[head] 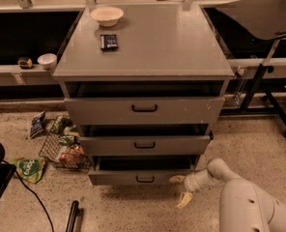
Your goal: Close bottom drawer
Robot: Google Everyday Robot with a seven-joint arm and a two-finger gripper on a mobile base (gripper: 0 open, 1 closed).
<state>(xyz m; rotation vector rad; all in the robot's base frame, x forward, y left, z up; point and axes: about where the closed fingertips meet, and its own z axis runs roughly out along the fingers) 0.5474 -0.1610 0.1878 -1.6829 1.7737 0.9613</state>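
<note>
Nearest to me, at the lower right, is the white arm [249,207] of the robot. It reaches to the left and ends in the gripper [180,190], low above the floor [133,214]. The jaws are spread and pinch nothing. One pale finger [177,179] points up and left, and the other hangs down toward the floor.

Just behind and left of the gripper is the bottom drawer [119,178]. It stands pulled out from the grey cabinet [61,74], further than the two drawers above it, and the dark tray is open on top. Its low front panel runs left to right across my view. The gripper is at the right end of this panel, and the small black handle [145,179] lies to the left of the jaws. I cannot tell if the upper finger touches the panel or is only just beside it.

I judge that the closing push must go away from me, straight into the cabinet. From this far-right spot the drawer may turn a little, so a contact nearer to the handle is safer.

Further back, the middle drawer [144,145] and the tall top drawer [144,109] are also a little open.
</note>
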